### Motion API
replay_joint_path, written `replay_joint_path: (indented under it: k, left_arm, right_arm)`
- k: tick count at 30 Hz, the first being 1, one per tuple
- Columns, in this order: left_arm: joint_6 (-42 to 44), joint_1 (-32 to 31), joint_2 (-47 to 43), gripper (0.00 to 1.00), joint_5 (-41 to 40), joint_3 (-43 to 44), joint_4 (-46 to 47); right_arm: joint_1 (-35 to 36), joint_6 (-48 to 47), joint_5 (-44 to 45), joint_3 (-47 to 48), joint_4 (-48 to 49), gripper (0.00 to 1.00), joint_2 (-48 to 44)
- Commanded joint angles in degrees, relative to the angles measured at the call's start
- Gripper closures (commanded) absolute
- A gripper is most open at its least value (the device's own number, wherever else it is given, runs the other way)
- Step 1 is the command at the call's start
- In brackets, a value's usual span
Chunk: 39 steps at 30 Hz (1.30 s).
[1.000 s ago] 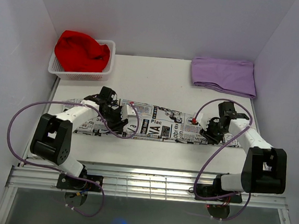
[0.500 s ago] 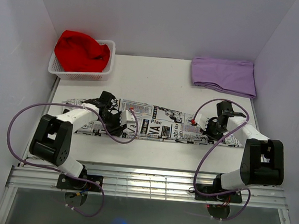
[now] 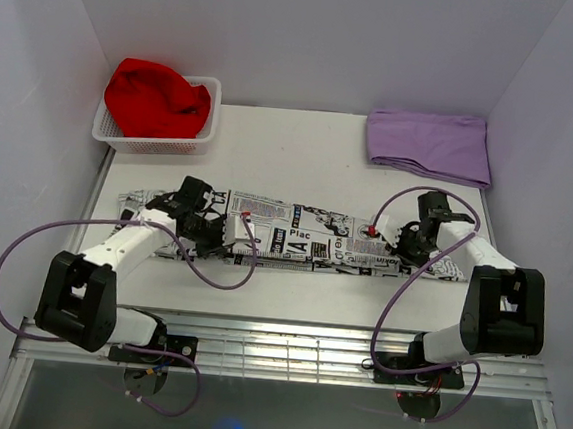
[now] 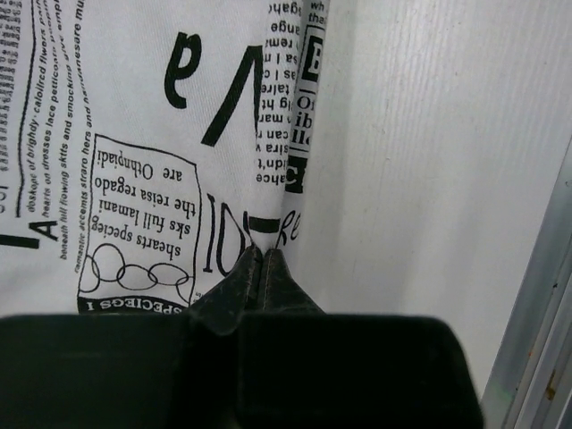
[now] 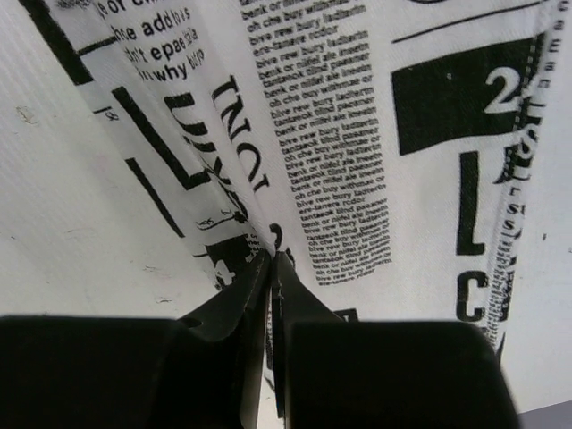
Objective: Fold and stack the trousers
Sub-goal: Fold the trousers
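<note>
The trousers (image 3: 309,239), white with black newspaper print, lie as a long strip across the table from left to right. My left gripper (image 3: 216,240) is down on their left part. In the left wrist view its fingertips (image 4: 262,255) are shut on the cloth (image 4: 134,134) right at its edge, beside the bare table. My right gripper (image 3: 404,253) is down on the right part. In the right wrist view it (image 5: 271,259) is shut, with a thin fold of the printed cloth (image 5: 357,134) pinched between the tips.
A white basket (image 3: 157,145) holding a red cloth (image 3: 156,98) stands at the back left. A folded lilac cloth (image 3: 428,145) lies at the back right. A metal rail (image 3: 285,350) runs along the table's near edge, and white walls close in on both sides.
Both grippers have closed on the trousers. The left arm has swung lower and to the left, and the cloth's left end still lies about where it did.
</note>
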Motion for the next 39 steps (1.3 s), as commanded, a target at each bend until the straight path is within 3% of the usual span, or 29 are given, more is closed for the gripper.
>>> replay_joint_path:
  k: [1, 4, 6, 7, 9, 13, 14, 15, 17, 20, 24, 29, 35, 39]
  left_arm:
    - [2.78, 0.83, -0.22, 1.00, 0.35, -3.03, -3.88]
    - [2.43, 0.93, 2.84, 0.99, -0.79, -5.23, -0.99]
    - [0.94, 0.93, 4.95, 0.90, -0.01, -5.06, 0.16]
    - [0.32, 0.93, 6.53, 0.78, 0.34, -4.71, 0.69]
    - [-2.91, 1.01, 7.25, 0.64, 0.87, -3.57, 1.05]
    - [-7.23, 3.38, 3.39, 0.36, 3.93, 3.00, -3.15]
    - [-8.11, 5.30, 0.86, 0.26, 5.00, 4.51, -4.48]
    - [-10.47, 6.45, -0.21, 0.23, 5.70, 5.91, -5.45]
    - [-13.47, 11.96, -2.06, 0.21, 7.19, 9.51, -6.95]
    - [-19.44, 21.44, -1.46, 0.21, 6.16, 11.90, -6.43]
    - [-26.74, 27.99, 5.46, 0.22, -1.92, 9.54, -2.13]
    - [-35.17, 36.67, 14.97, 0.20, -10.80, 5.14, 7.18]
    - [-37.74, 47.92, 29.30, 0.21, -17.67, 9.17, 10.36]
    - [-35.47, 49.88, 30.63, 0.21, -17.24, 10.76, 12.22]
  right_arm:
    - [-2.31, -1.96, 0.26, 3.14, -1.65, 0.92, -1.33]
    - [-2.67, -2.93, 0.26, 2.88, -2.54, 0.92, -0.89]
    - [-2.76, -3.45, -0.35, 2.44, -3.50, 0.92, -0.63]
    - [-2.67, -3.72, -0.88, 2.09, -3.68, 0.92, -0.28]
    - [-2.76, -3.81, -1.14, 2.08, -4.73, 0.90, 0.34]
    - [-2.93, -1.88, -2.63, 4.63, -8.24, 0.61, 1.57]
    - [-3.19, -1.79, -3.34, 6.20, -9.30, 0.48, 1.31]
    - [-3.28, -1.09, -5.00, 7.17, -10.52, 0.43, 0.87]
    - [-5.83, 1.19, -7.29, 11.02, -11.50, 0.35, 0.17]
    - [-8.46, 6.02, -10.72, 16.91, -12.56, 0.33, 1.83]
    - [-9.00, 13.84, -10.82, 19.75, -11.69, 0.36, 7.53]
    - [-9.26, 23.52, -5.55, 16.95, -3.87, 0.37, 14.22]
    - [-13.65, 25.81, 2.72, 9.91, 3.86, 0.36, 18.18]
    - [-15.24, 26.86, -1.56, 10.87, 2.83, 0.32, 17.14]
